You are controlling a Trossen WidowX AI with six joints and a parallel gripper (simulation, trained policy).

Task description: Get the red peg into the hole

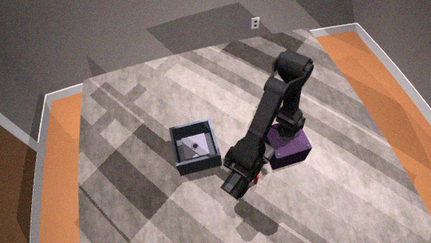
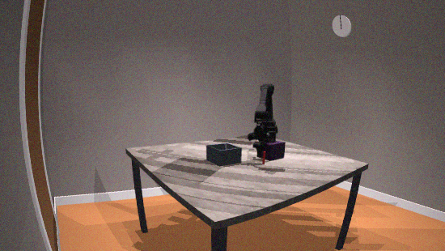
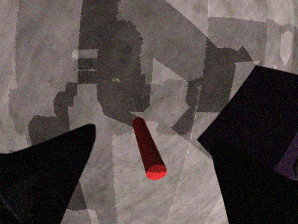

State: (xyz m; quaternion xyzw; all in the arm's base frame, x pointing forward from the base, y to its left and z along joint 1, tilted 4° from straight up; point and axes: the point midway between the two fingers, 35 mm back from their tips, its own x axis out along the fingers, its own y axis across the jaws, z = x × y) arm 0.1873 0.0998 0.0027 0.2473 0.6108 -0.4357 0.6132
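One red peg: upright on the table, outside the box, its bright red top facing the wrist camera; partly hidden by the gripper from above
Gripper: fingers wide apart with nothing gripped; in the wrist view the dark fingers come in from either side, and the peg shows between them, with a gap on each side
Arm: black, bent over high up, its forearm sloping down toward the peg
Purple block: under the foot of the arm, near the peg
Open box: dark blue-grey, square, on the table, apart from the peg and the purple block
Plate: pale, at the bottom of the box, crossed by a shadow edge
Hole: small, dark and round, near the middle of the plate, with no peg in it
Floor: orange, around the table
Wall clock: round and pale, high on the grey wall
Wall outlet: white, with two dark sockets
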